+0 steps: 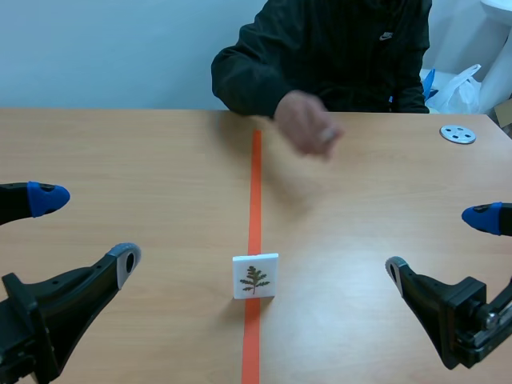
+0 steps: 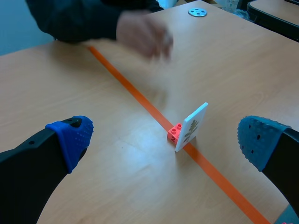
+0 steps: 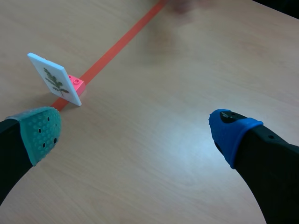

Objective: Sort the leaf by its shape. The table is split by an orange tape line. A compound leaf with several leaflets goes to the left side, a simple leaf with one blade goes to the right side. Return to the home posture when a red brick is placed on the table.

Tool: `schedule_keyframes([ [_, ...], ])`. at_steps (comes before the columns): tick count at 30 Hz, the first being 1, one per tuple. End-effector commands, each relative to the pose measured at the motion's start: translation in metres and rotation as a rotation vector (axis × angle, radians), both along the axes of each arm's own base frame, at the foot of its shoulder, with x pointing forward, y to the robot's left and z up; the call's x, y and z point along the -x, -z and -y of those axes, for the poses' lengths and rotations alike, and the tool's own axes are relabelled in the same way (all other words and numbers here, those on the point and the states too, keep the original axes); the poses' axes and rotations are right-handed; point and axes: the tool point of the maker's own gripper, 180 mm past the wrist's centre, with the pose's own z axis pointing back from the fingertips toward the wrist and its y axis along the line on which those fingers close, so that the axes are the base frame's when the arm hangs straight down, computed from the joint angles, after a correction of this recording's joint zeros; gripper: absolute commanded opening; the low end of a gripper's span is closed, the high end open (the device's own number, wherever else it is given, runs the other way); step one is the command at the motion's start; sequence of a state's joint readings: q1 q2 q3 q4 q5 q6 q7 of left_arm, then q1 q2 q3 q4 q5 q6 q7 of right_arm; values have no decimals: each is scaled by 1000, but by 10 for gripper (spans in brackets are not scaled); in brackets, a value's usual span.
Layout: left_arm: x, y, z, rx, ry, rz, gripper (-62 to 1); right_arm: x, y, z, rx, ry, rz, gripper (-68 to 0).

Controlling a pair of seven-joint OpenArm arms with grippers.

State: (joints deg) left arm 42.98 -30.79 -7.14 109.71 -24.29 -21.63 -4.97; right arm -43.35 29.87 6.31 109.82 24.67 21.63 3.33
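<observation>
White square leaf card [image 1: 255,276] upright on orange tape line [image 1: 255,184], red plastic brick [image 2: 174,132] touching behind; left pincer [image 1: 88,230], right pincer [image 1: 439,242] apart.

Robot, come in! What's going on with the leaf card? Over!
Left gripper open, right gripper open, both empty. Leaf card standing on the tape line, red block behind it. Person's hand farther back, clear of card.

hand [image 1: 308,132]: blurred | person [image 1: 336,56]: cropped above shoulders | red block [image 2: 174,133]: hidden behind card [image 1: 255,276] in scene view
</observation>
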Motion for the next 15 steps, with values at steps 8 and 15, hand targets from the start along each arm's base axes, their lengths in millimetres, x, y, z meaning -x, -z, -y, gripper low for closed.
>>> schedule_keyframes([
  [8,-1,-8,4,27,5,22,14,-6,-9,1,-6,4,37,4],
  [15,-1,-8,4,27,6,22,14,-12,-8,3,18,5,26,4],
])
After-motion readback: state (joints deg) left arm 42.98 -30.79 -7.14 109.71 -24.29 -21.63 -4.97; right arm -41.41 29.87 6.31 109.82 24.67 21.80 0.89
